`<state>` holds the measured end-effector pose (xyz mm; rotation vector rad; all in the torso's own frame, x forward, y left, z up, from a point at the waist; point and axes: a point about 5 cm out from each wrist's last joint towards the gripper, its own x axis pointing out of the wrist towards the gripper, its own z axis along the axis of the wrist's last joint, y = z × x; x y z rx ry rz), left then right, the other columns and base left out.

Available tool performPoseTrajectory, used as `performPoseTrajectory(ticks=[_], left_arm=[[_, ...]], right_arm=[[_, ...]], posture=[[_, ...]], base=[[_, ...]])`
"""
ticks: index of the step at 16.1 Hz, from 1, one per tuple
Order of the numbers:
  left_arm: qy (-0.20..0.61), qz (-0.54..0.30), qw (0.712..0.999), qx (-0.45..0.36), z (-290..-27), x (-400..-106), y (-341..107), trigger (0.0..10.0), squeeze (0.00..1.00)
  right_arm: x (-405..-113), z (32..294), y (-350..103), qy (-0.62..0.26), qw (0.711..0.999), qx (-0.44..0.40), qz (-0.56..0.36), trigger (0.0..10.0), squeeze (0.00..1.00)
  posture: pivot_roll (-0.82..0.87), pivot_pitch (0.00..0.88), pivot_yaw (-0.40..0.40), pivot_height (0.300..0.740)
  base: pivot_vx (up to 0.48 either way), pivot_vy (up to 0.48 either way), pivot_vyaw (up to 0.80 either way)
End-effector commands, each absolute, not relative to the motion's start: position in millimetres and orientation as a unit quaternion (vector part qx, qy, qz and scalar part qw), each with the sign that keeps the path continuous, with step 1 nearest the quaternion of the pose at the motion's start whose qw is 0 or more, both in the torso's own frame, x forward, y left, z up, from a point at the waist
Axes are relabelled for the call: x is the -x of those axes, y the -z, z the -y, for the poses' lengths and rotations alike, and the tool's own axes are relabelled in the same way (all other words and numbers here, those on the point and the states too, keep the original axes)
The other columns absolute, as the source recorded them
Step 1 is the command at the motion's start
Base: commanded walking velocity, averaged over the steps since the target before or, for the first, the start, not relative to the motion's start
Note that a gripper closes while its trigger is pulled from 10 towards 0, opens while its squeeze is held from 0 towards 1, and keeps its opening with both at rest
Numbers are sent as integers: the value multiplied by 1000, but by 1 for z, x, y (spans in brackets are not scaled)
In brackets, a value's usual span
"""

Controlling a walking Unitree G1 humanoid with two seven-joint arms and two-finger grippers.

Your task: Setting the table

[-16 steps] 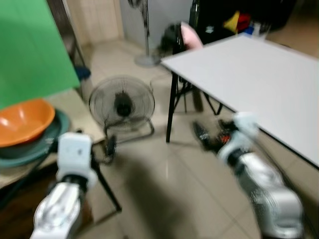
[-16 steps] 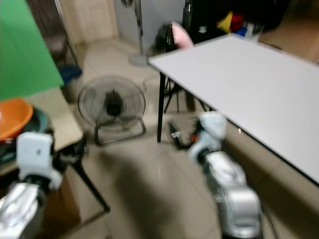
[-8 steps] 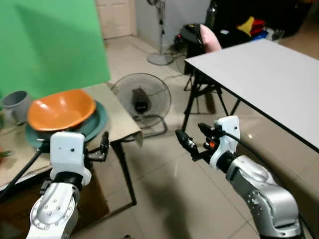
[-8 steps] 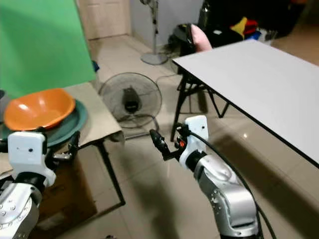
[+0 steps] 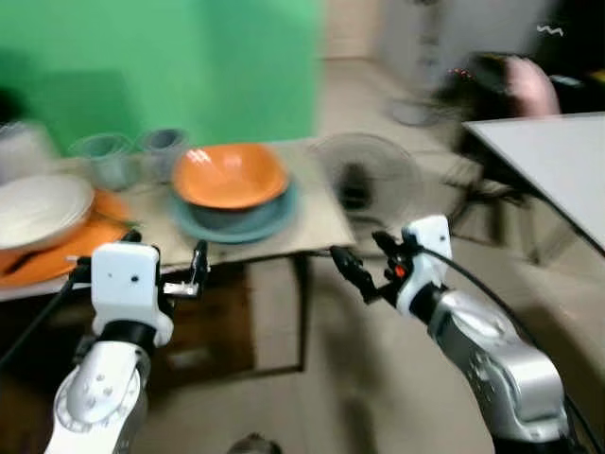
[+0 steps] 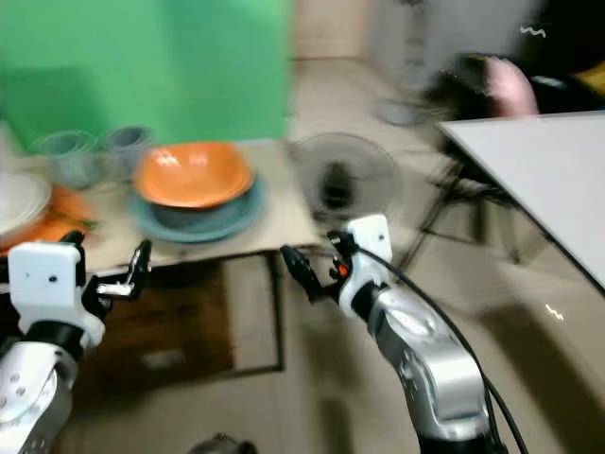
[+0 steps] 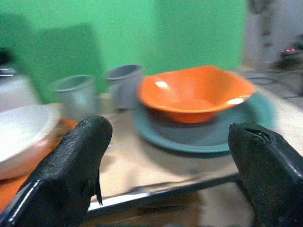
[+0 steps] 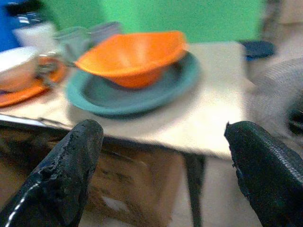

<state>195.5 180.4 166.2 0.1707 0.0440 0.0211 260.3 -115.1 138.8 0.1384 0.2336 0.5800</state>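
An orange bowl (image 5: 230,174) sits in a teal plate (image 5: 274,216) on a small beige side table (image 5: 317,222) straight ahead. Two grey cups (image 5: 106,158) stand behind it to the left. Further left, a white dish (image 5: 38,206) rests on an orange plate (image 5: 43,265). My left gripper (image 5: 163,270) is open at the table's front edge, short of the dishes. My right gripper (image 5: 367,260) is open off the table's right front corner. Through the left wrist view the orange bowl (image 7: 194,92) lies between the spread fingers (image 7: 71,161). The teal plate (image 8: 128,90) is ahead in the right wrist view.
A large white table (image 5: 558,156) stands at the right. A floor fan (image 5: 364,175) sits on the tiles between it and the side table. A green screen (image 5: 161,66) rises behind the dishes. A brown box (image 8: 128,189) sits under the side table. The views are blurred.
The camera has swung left, bringing the side table and its dishes to the middle and pushing the white table to the right edge. Both grippers stay open.
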Motion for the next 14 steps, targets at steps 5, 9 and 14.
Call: performPoseTrajectory(ticks=[5, 9, 14], left_arm=[[0, -22, 996, -87, -177, -195, -168, 10000, 0], [15, -23, 996, -90, -175, -197, -168, 10000, 0], [41, -23, 994, -99, -174, -201, -168, 10000, 0]], right_arm=[[-266, 118, -142, -292, 949, -55, -107, 10000, 0], [-272, 118, -145, -289, 951, -50, -103, 10000, 0], [-280, 120, -151, -262, 958, -69, -93, 10000, 0]], posture=[[14, 0, 18, 740], [11, 0, 21, 740], [5, 0, 23, 740]], base=[[288, 0, 774], [288, 0, 672], [288, 0, 233]])
